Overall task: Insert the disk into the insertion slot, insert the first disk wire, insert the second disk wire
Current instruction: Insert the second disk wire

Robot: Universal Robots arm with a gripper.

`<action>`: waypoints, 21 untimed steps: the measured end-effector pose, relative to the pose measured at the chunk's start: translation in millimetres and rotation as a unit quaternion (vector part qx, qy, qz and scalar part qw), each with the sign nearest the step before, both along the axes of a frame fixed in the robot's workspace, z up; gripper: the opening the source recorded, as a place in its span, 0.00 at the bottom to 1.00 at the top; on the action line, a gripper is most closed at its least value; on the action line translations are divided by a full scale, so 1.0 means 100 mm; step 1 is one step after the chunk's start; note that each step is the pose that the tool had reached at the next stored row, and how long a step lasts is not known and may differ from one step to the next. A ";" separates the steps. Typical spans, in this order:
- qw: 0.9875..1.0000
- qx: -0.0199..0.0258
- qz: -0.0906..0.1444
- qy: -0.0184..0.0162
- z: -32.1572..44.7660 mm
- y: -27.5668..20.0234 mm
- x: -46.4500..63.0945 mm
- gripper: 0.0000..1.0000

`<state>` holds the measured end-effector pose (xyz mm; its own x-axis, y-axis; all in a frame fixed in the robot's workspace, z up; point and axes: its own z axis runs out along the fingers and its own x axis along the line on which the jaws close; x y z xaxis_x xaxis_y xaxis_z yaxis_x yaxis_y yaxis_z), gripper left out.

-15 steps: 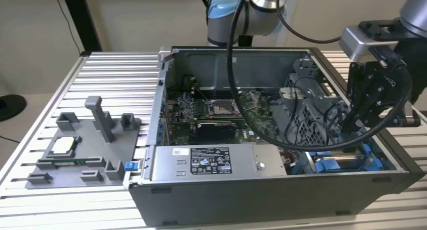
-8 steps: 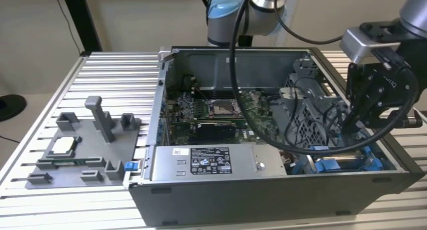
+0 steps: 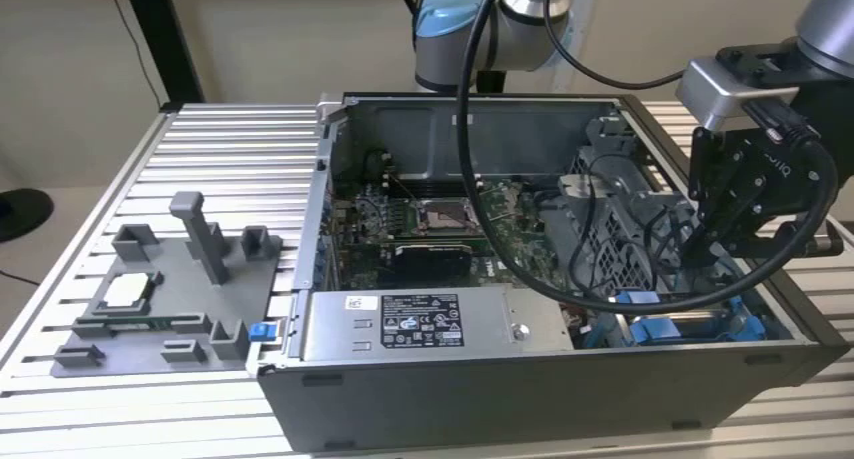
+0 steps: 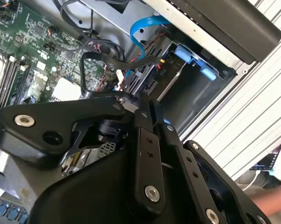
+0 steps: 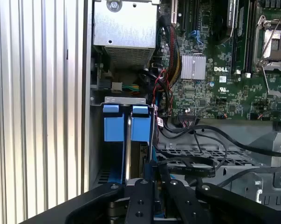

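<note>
The disk (image 5: 139,125) stands edge-on in its blue carrier inside the insertion slot (image 5: 124,99), the grey bay at the case's front corner on the exterior view's right (image 3: 674,329). My gripper (image 3: 703,247) reaches down into the case just above that bay. In both wrist views its fingers (image 4: 147,140) are close together, and the end of a black disk wire (image 5: 189,161) runs in between the tips of the gripper (image 5: 154,170). The second wrist view has the gripper (image 4: 142,106) beside the disk's connector end (image 4: 147,79), where red and yellow leads end.
A grey power-supply box (image 3: 414,324) lies along the case front beside the bay. The motherboard (image 3: 427,219) fills part of the case floor. A blue ribbon cable (image 4: 140,28) loops over the bay. A grey fixture (image 3: 160,299) sits on the ribbed table. A person's hand (image 4: 275,196) shows beyond the table.
</note>
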<state>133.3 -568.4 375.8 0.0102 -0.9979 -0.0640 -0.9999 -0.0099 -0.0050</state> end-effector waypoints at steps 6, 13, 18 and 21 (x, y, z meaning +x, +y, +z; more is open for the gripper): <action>1.000 0.000 0.000 0.000 -0.001 0.000 0.00 0.00; 1.000 0.000 0.000 0.000 -0.040 -0.024 0.00 0.00; 1.000 -0.001 0.000 0.000 -0.104 -0.040 0.00 0.00; 1.000 -0.001 0.000 0.000 -0.132 -0.056 0.00 0.00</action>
<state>133.3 -574.0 362.5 0.0110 -0.9981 -0.0610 -0.9999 -0.0107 -0.0050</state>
